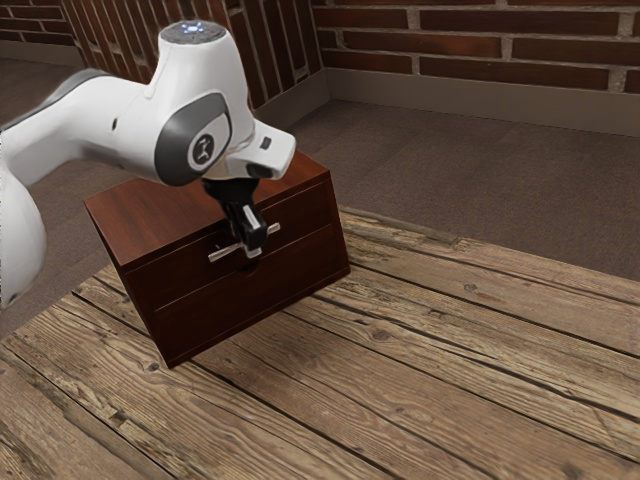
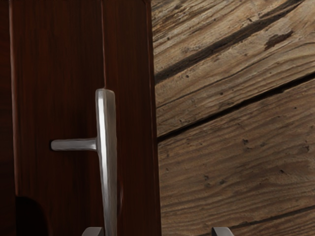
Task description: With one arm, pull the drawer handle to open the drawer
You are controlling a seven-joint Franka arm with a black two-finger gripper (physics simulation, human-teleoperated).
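On the upper drawer of a dark wooden cabinet, the silver bar handle stands off the front on a short post. Around that bar sits the black end effector, released: in the wrist view the handle runs close by one fingertip, with the other well apart from it. The cabinet stands at the far corner of a plank worktop. The white arm reaches over it from the exterior view's left.
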